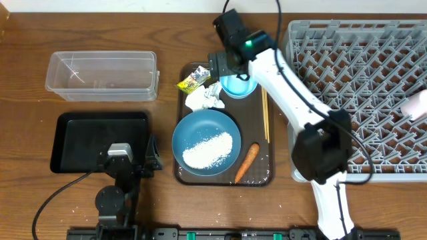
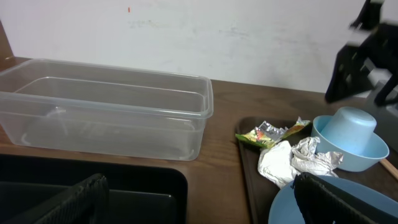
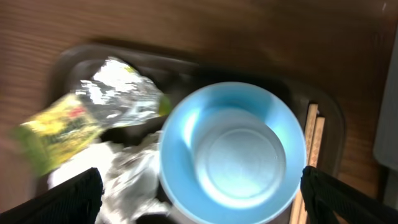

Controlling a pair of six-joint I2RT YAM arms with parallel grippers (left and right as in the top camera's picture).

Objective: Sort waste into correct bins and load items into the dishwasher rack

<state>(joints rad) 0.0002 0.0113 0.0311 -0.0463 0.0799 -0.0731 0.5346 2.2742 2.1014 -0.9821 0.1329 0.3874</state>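
Right gripper (image 3: 205,196), jaws spread wide, hung directly over the light-blue bowl (image 3: 233,149); chopsticks (image 3: 314,155) lay at its three o'clock.

Tissue (image 1: 203,99), wrapper (image 1: 192,81) crowding bowl (image 1: 238,87); chopsticks (image 1: 265,117) just beside

light-blue bowl (image 3: 233,152) sat centred, opening up, an upturned cup inside | foil wrapper (image 3: 87,115) lay left of it, tissue (image 3: 124,180) below | chopsticks (image 3: 314,143) at right on brown tray (image 3: 186,68) | claw (image 3: 208,199) fingers stood wide apart
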